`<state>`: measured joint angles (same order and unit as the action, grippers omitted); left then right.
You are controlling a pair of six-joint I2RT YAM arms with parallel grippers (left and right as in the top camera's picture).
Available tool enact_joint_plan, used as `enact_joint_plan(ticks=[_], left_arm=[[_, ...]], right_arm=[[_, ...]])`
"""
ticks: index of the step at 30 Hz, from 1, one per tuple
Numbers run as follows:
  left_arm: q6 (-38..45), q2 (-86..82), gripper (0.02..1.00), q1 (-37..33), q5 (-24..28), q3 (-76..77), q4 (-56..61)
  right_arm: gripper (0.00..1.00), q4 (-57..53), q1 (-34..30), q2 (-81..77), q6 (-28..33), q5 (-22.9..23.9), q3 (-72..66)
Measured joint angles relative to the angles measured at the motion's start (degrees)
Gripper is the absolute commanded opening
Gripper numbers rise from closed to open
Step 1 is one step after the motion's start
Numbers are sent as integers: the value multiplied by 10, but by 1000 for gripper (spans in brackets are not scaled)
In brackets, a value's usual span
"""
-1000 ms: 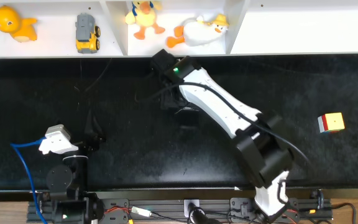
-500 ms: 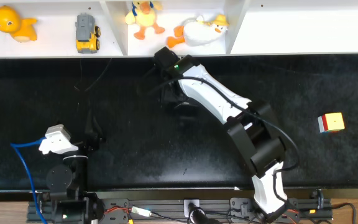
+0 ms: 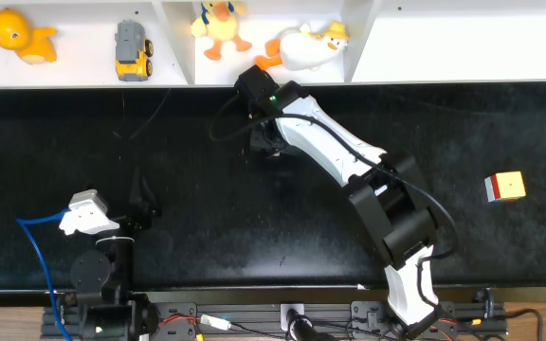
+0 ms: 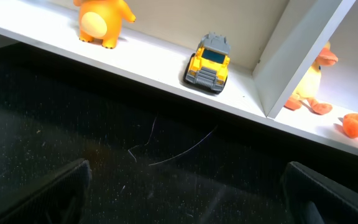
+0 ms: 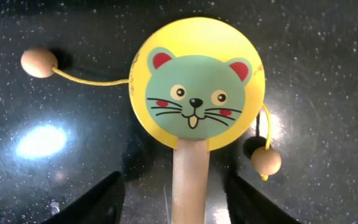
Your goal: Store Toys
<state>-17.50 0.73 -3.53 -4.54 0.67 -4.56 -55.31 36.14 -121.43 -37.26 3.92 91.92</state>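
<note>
The black counter [image 3: 207,208] runs below a white shelf [image 3: 444,38] whose left and middle compartments already hold ducks and a toy truck [image 3: 132,50], so the storing looks partly done. The right arm [image 3: 349,170] reaches across the middle toward the shelf, while the left arm is parked at the counter's near left, the left gripper [image 4: 186,167] with its fingers apart and holding nothing. The step in hand looks like the pick-up of a rattle drum [image 5: 194,93], a yellow disc with a cat face lying flat on the counter near the shelf. The right gripper [image 5: 174,180] hangs over it, fingers spread to either side of the wooden handle [image 5: 190,186] and not yet touching it. The next move probably calls for closing fully on the handle and keeping clear of the two stringed beads [image 5: 266,162]. A coloured cube [image 3: 505,187] waits well apart at the right.
</note>
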Motion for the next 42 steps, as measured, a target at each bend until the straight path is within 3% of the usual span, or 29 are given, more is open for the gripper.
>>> enact_joint_plan(ticks=[15, 28, 34, 42], left_arm=[[0, 0, 998, 0, 0, 0, 0], [0, 0, 996, 0, 0, 0, 0], [0, 0, 998, 0, 0, 0, 0], [0, 0, 998, 0, 0, 0, 0]], right_arm=[[314, -4, 0, 0, 0, -2, 0], [47, -4, 0, 0, 0, -17, 0], [47, -24, 0, 0, 0, -42, 3], [45, -134, 2, 2, -1, -63, 41]])
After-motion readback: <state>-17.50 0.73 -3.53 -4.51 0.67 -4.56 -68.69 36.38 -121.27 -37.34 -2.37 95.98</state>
